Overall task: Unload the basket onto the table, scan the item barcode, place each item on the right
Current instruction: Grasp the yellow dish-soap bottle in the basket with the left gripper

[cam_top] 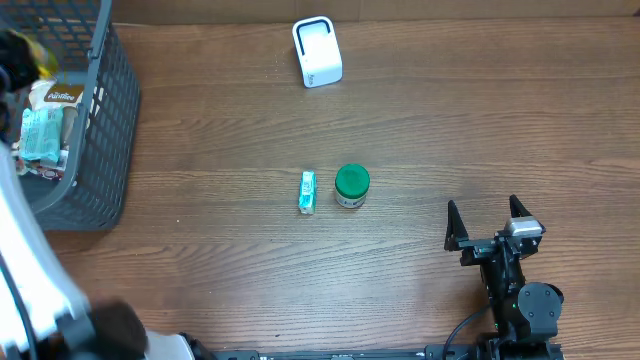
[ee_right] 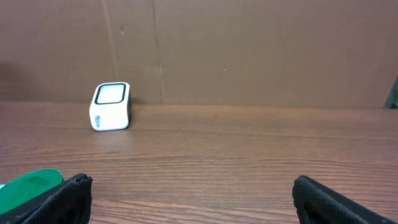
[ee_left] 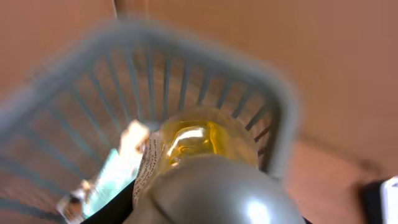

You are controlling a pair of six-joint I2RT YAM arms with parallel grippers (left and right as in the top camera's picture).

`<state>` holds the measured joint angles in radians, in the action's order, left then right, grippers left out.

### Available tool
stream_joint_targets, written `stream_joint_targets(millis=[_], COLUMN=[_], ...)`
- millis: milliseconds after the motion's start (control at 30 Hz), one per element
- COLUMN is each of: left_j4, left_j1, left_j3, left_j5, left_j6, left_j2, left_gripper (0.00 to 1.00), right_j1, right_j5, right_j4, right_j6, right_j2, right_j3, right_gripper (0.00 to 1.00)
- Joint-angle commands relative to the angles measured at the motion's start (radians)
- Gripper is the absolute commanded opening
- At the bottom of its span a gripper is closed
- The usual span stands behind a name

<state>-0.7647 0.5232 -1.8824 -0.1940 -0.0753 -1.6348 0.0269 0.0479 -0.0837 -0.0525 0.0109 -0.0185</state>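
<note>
A bottle (ee_left: 205, 140) of yellow liquid with a grey cap (ee_left: 217, 193) and a white label fills the left wrist view, just above the grey basket (ee_left: 286, 112). My left gripper (cam_top: 15, 62) is shut on it at the table's far left, over the basket (cam_top: 100, 130); the bottle (cam_top: 38, 58) shows there as a yellow spot. The white scanner (cam_top: 318, 52) stands at the back centre, also in the right wrist view as the scanner (ee_right: 111, 106). My right gripper (cam_top: 485, 212) rests open and empty at the front right.
A green-lidded jar (cam_top: 351, 185) and a small teal box (cam_top: 308, 191) sit mid-table. The basket holds several packaged items (cam_top: 45, 130). My white left arm (cam_top: 30, 270) runs along the left edge. A brown wall (ee_right: 249, 50) backs the table.
</note>
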Motion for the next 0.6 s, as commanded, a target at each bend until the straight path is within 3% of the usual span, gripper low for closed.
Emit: stream_joint_targets(millis=[0, 267, 567], left_j4=[-0.006, -0.118, -0.415], left_j1=[-0.028, -0.183, -0.428], left_j3=[-0.032, -0.032, 0.016], left_j5=[0.000, 0.000, 0.003], left_j6=[-0.061, -0.063, -0.072], left_j2=[0.150, 0.346, 0.306], left_gripper=[0.41, 0.39, 0.36], right_j1=[0.005, 0.005, 0.005], right_j5=[-0.002, -0.002, -0.002], right_j4=[0.003, 0.003, 0.003], right_j6=[-0.001, -0.001, -0.001], right_j2=[-0.008, -0.008, -0.008], right_j3=[0.011, 0.011, 0.011], right_gripper=[1.00, 1.00, 1.00])
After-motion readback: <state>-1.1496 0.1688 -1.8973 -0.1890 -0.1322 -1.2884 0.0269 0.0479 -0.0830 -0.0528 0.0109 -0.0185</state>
